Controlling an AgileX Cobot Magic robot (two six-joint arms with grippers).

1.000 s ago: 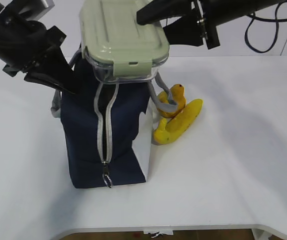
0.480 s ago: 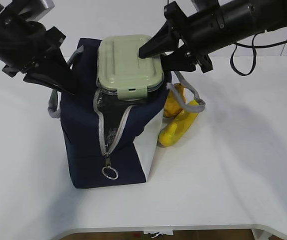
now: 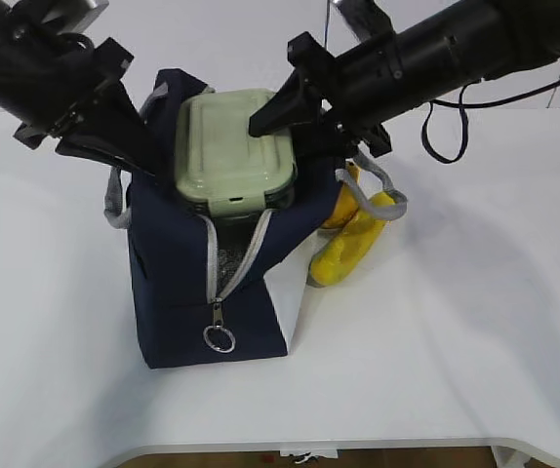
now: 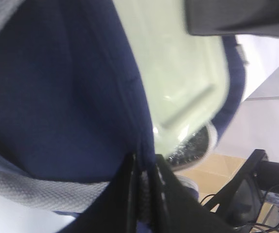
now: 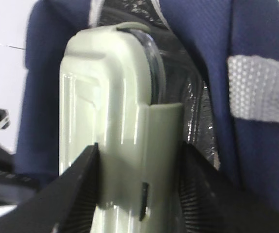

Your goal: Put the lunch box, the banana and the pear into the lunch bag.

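The navy lunch bag point(image 3: 178, 283) stands upright with its zipper open. The lunch box point(image 3: 231, 146), clear with a sage-green lid, sits tilted and partly inside the bag's mouth. My right gripper point(image 3: 290, 122) holds the box's far end; the right wrist view shows the jaws point(image 5: 139, 160) clamping the lunch box point(image 5: 105, 107) over the silver lining. My left gripper point(image 3: 143, 161) is shut on the bag's left rim, seen pinching the navy fabric point(image 4: 144, 170) beside the lunch box point(image 4: 178, 73). The banana point(image 3: 343, 249) and pear point(image 3: 337, 210) lie on the table right of the bag.
A grey bag handle point(image 3: 373, 190) droops over the fruit; the other handle point(image 3: 116, 200) hangs at the bag's left. The zipper's ring pull point(image 3: 219, 338) hangs low on the front. The white table point(image 3: 456, 322) extends to the right and front.
The right gripper has brought the lunch box down from above the bag into its mouth. The bag's opening has spread wider.
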